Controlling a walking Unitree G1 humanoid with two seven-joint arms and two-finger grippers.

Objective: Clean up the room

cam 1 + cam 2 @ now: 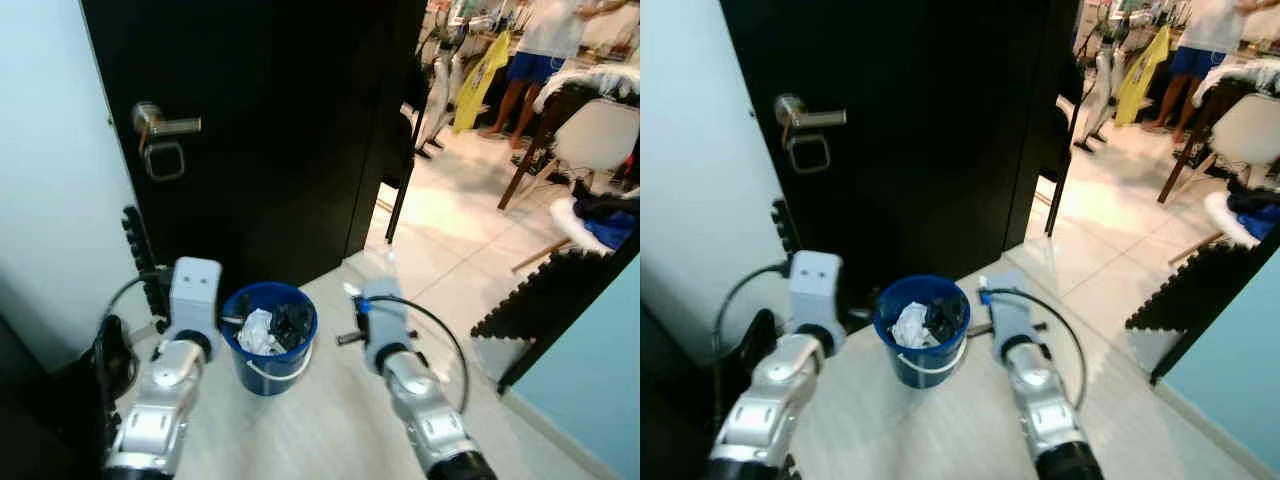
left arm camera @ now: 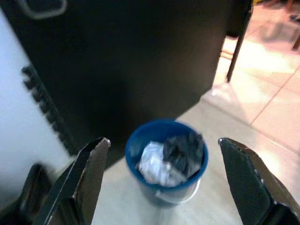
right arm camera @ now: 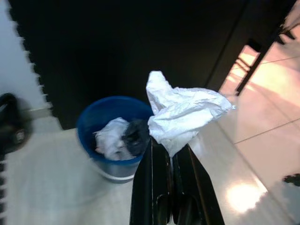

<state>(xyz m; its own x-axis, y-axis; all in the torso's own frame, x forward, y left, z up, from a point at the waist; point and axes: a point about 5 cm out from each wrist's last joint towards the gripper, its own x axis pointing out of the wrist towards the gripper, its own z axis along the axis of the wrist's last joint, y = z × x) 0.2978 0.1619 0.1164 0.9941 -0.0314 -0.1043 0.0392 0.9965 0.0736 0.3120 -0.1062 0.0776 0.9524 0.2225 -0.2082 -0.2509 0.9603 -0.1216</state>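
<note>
White crumpled paper point(image 3: 180, 112) sits pinched in the right end effector point(image 3: 169, 149); left end effector point(image 2: 164, 161) gapes wide.

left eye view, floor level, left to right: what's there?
left gripper → blue bucket holding crumpled trash → right gripper → black foam mat edge

I see a black door point(image 1: 270, 130) with a silver lever handle point(image 1: 163, 123) set against a pale wall point(image 1: 50, 170). Beyond it, on the glossy tiled floor point(image 1: 440, 235), stand a white chair point(image 1: 600, 135), what may be a yellow garment point(image 1: 482, 68), and a person in blue shorts point(image 1: 535, 60)
</note>
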